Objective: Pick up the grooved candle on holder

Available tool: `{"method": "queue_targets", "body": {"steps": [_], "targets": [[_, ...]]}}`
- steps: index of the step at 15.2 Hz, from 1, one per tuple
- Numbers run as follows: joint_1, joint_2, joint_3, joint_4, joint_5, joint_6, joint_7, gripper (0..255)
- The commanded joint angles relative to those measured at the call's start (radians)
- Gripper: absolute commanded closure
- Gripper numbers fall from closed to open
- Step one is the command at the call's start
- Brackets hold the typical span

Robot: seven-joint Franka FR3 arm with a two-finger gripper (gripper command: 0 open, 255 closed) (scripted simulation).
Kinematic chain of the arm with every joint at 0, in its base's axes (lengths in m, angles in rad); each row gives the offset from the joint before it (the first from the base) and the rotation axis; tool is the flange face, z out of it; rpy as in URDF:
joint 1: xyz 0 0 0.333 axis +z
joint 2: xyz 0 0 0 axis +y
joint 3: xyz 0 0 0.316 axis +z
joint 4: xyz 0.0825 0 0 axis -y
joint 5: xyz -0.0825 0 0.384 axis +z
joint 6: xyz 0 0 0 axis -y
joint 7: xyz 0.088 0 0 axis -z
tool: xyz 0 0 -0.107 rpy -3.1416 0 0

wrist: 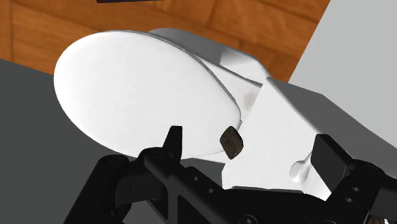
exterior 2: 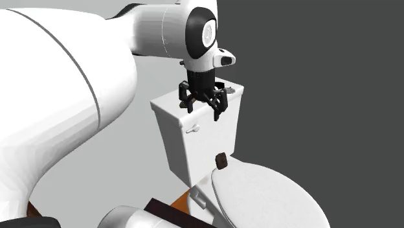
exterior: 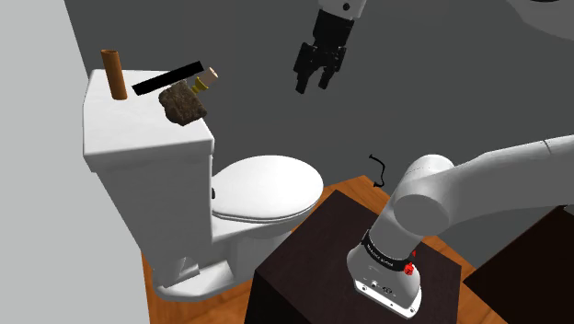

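Gripper (exterior: 311, 75) hangs in open air, jaws spread wide and empty, which makes sense with nothing in reach. Right beneath them is the white toilet lid (wrist: 140, 89). Farther off, lower and well apart from the jaws, the tank (exterior: 138, 138) carries the candle (exterior: 205, 80). It's a cream stub on a brassy holder, seemingly tipped sideways, just beside a brown lump (exterior: 181, 106). Grooves too small to tell.

Shoulder view: beside the stand (exterior: 313, 248), looking down on the toilet (exterior: 267, 189) from its flank.
Second exterior view: close behind the arm (exterior 2: 65, 97), facing the toilet's tank (exterior 2: 188, 139).
Wrist view: from the gripper (wrist: 249, 145), near above the toilet's lid (wrist: 127, 89).
Shared: tank, lid.
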Motion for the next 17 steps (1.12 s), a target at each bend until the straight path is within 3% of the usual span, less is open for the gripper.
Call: {"method": "queue_targets", "body": {"steps": [1,9,17], "targets": [[0.0,0.0,0.0,0.0,0.0,0.0,0.0,0],[0.065,0.3,-0.065,0.178,-0.045,0.142,-0.296,0],[0.123,0.597,-0.083,0.433,-0.046,0.204,-0.57,0]]}}
